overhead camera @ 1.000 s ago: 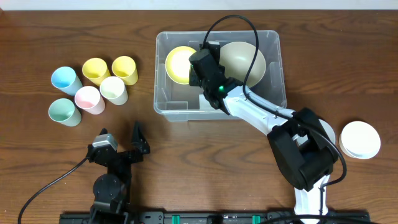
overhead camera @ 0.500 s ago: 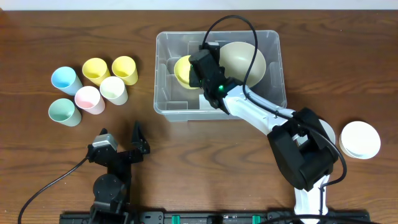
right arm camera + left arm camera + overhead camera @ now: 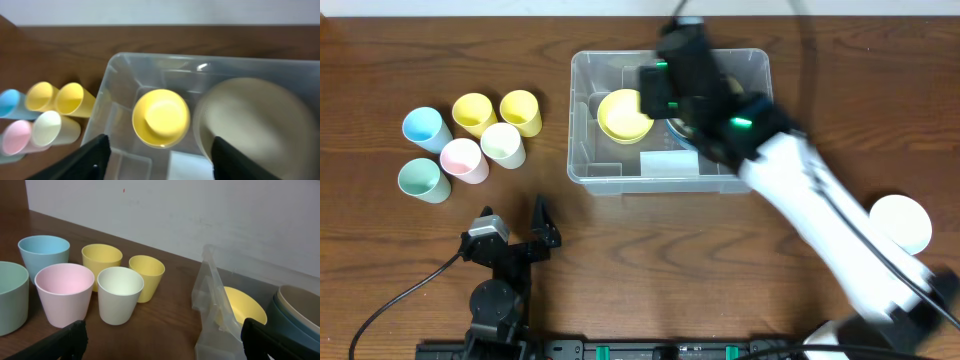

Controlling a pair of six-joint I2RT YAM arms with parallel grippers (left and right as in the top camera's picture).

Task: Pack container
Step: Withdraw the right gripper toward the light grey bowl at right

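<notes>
1. The right gripper (image 3: pixel 160 145) hangs over the container. Its two fingers are wide apart. Nothing is between them, and they touch nothing.
2. Right under it is the yellow bowl (image 3: pixel 161 117). It lies in the left half of the container, clear of the fingers.
3. Just beside the yellow bowl, in the right half, sits a big pale bowl (image 3: pixel 250 115).
4. Around both bowls is the container (image 3: pixel 610 170). It stands on the table (image 3: pixel 650 260), toward the far edge and about in the middle.
5. The container looks like thin clear plastic. I think it is light and mostly stiff, but the walls may bend a bit. The sides look smooth and slippery, so the rolled rim is the best place to grab it. The bowls inside make it heavier, so a hold on two opposite rims seems safer.
6. The left gripper (image 3: pixel 163 330) sits low at the near side of the table, well apart from the container. Its fingers are wide apart too and hold nothing.
7. Six cups (image 3: pixel 503 145) stand in a bunch on the left, not packed yet. A white round thing (image 3: pixel 905 222) lies far to the right.
</notes>
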